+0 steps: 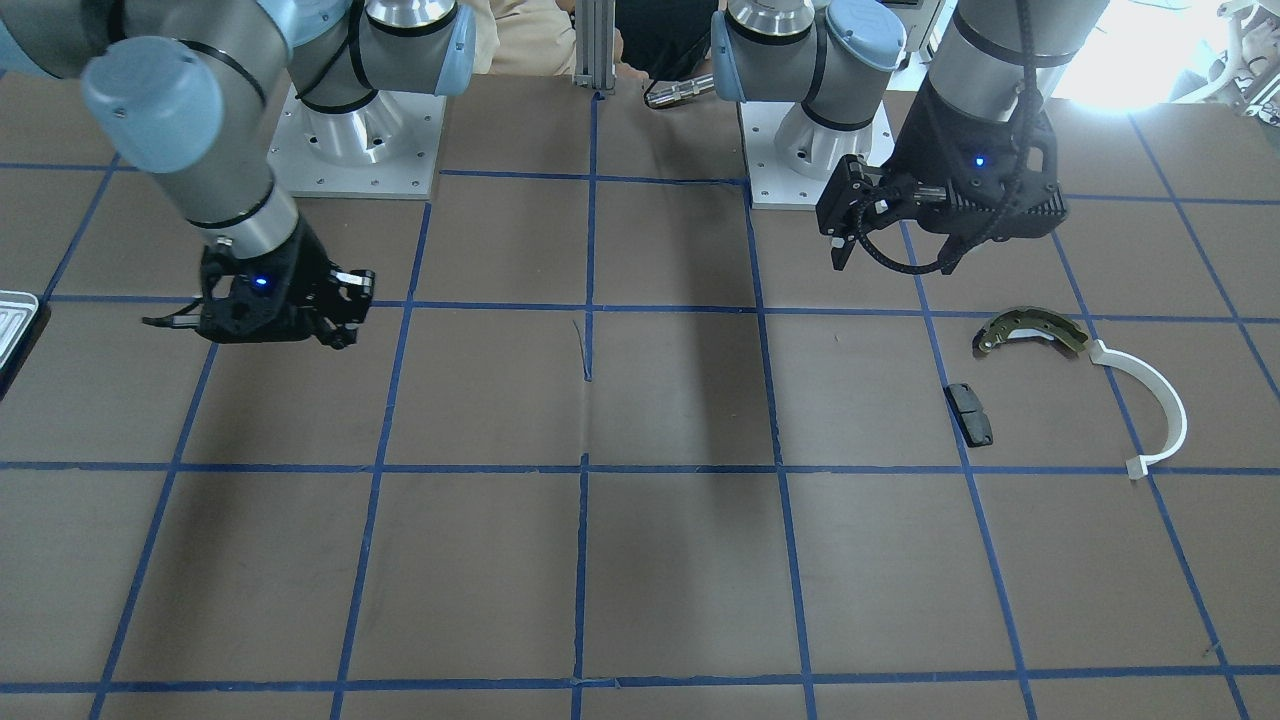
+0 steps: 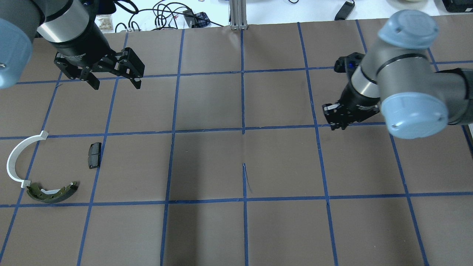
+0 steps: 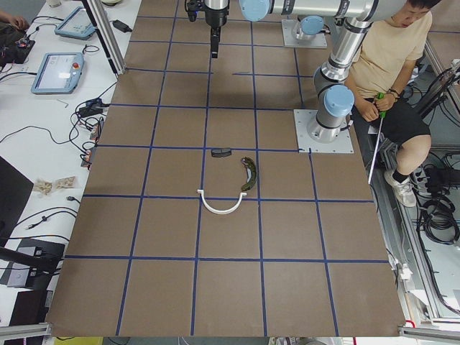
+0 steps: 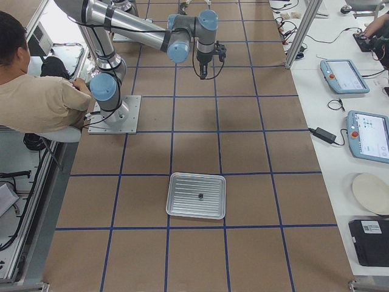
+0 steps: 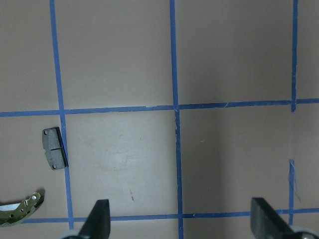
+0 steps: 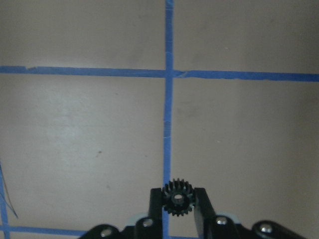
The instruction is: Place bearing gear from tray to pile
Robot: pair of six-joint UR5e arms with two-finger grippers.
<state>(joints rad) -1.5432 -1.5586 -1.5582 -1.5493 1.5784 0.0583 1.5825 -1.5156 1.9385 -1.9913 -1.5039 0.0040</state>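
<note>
**A:** Where's the bearing gear [image 6: 177, 197]?

**B:** Pinched in the right tool [image 6: 178, 191], above the bare tabletop [image 2: 207, 162] and well apart from the tray [image 4: 182, 205].

**A:** And the left tool [image 2: 116, 84]?

**B:** Spread wide and holding nothing. It hovers near the pile [image 2: 51, 193]: black pad [image 2: 94, 155], brake shoe [image 2: 55, 194] and white arc [image 2: 9, 162].
</note>
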